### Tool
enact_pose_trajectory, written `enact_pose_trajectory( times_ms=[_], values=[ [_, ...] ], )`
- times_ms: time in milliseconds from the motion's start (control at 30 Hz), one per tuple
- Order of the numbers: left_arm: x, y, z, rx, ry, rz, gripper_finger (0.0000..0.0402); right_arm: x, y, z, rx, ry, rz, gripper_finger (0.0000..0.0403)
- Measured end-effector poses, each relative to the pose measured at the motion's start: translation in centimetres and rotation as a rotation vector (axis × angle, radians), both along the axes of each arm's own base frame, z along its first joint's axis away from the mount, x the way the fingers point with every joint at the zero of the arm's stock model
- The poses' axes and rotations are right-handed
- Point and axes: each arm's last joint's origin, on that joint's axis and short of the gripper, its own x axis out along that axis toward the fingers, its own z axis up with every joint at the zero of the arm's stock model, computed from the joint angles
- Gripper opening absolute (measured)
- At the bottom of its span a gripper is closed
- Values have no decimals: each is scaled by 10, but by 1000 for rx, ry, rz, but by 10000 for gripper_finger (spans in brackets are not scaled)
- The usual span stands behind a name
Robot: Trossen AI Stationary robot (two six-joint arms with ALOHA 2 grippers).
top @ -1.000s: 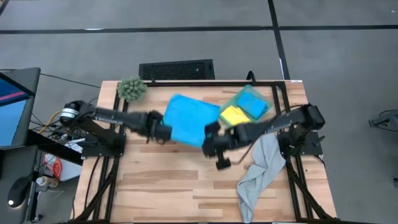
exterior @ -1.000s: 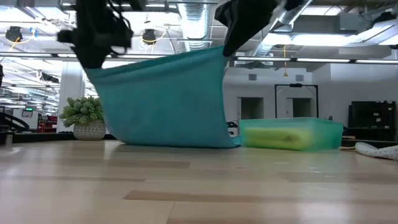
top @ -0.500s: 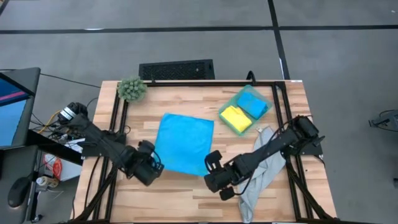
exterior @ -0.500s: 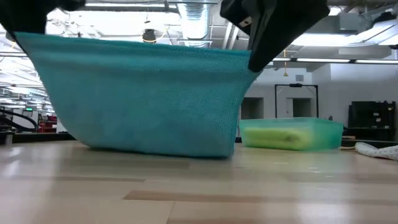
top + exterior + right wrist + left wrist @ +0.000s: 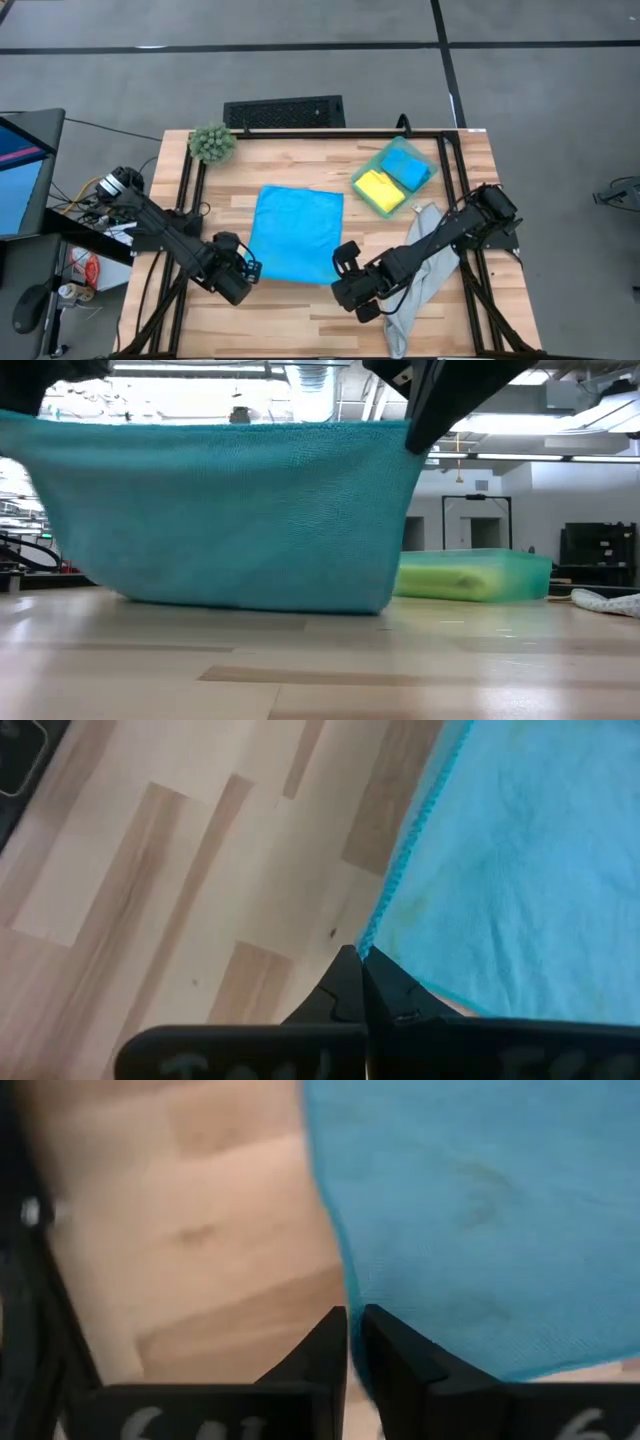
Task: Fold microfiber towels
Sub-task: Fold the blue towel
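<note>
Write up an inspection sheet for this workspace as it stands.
Surface: wooden table, bare in front.
Job's things: blue towel spread out, near edge lifted off the table by both hands; yellow towel and second blue towel folded in the green bin; grey towel limp at the right edge.
Clutter: fuzzy green plant at the far left corner.
Hands: left hand and right hand each pinch a near corner of the spread towel.
Cables: a bundle left of the table.
Surroundings: grey floor; monitor at left.
</note>
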Motion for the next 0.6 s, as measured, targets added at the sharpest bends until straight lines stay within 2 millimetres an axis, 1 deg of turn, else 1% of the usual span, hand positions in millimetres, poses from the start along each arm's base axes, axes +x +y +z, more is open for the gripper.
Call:
enact_pose_trajectory(
  times_ms=[200,333,433,467,500,600],
  values=[
    [2,-7,-9,-101,101,98,51,-1,3,0,3,-5,7,2],
    [5,-15,-16,-174,156,63,56,-2,4,0,3,-8,11,2],
    [7,-20,-21,-162,152,35,57,-3,7,0,4,-8,18,4],
    [9,-21,-24,-136,137,5,57,-3,7,0,4,-9,18,5],
    [11,-23,-26,-100,112,-63,57,-3,7,0,4,-9,18,5],
    [15,-25,-31,2,75,-310,57,-3,7,0,3,-8,18,6]
  ],
)
